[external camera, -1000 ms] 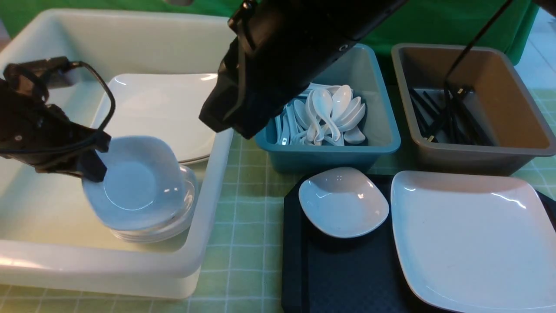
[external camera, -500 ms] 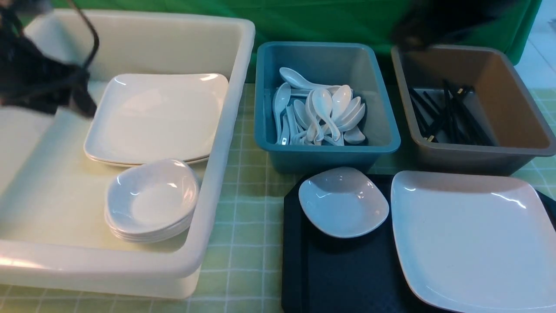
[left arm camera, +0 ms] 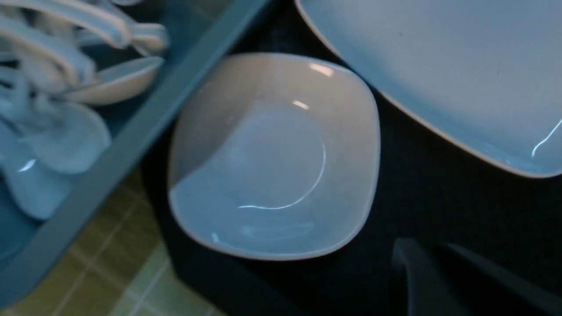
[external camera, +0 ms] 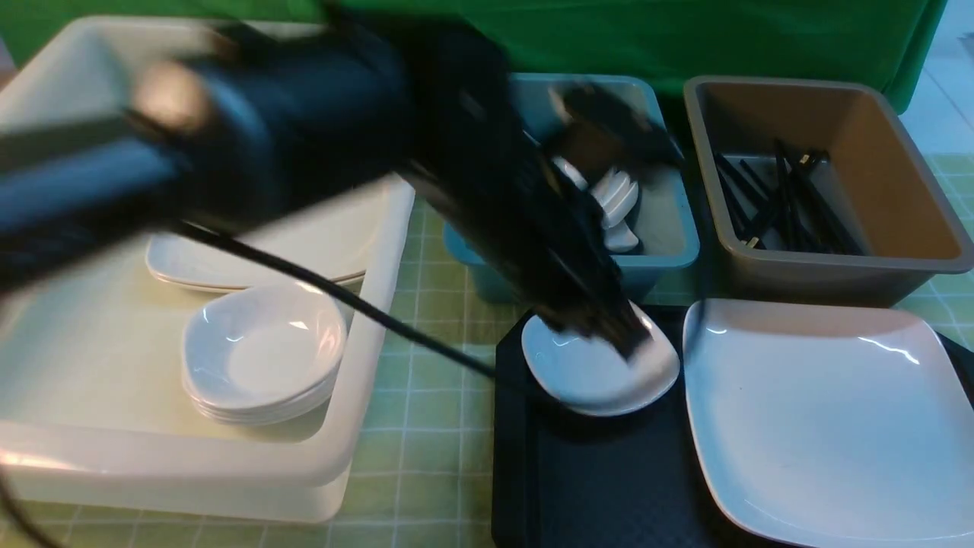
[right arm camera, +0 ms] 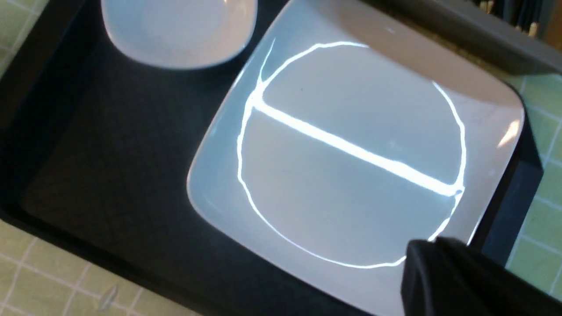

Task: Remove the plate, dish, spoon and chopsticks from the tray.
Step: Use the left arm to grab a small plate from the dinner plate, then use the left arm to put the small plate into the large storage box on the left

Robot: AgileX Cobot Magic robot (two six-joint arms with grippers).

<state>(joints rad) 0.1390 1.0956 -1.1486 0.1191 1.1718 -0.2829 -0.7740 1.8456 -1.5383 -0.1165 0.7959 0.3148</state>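
Dish and plate on the tray, left arm reaching over the dish

Nearest to me lies the black tray, its diamond-textured floor bare along the near left side. The plate fills the tray's right half and lies flat, its glossy face empty. At the far left corner of the tray sits the small white dish, upright, just beside the plate with a thin strip of tray showing between them.

The left arm comes across from the left as a dark blur, and the left gripper hangs over the far edge of the dish. From where I stand I cannot tell whether it touches the dish, nor whether its jaws are apart or together. The right gripper shows only as a dark piece over a corner of the plate in its wrist view, and its state cannot be told either.

Under everything runs the green-checked table. To the left stands a deep white bin holding a stack of small bowls and, behind it, stacked square plates. Just beyond the dish is the teal bin with white spoons heaped inside. Right of it the brown-grey bin holds the black chopsticks. A green backdrop closes the far side.
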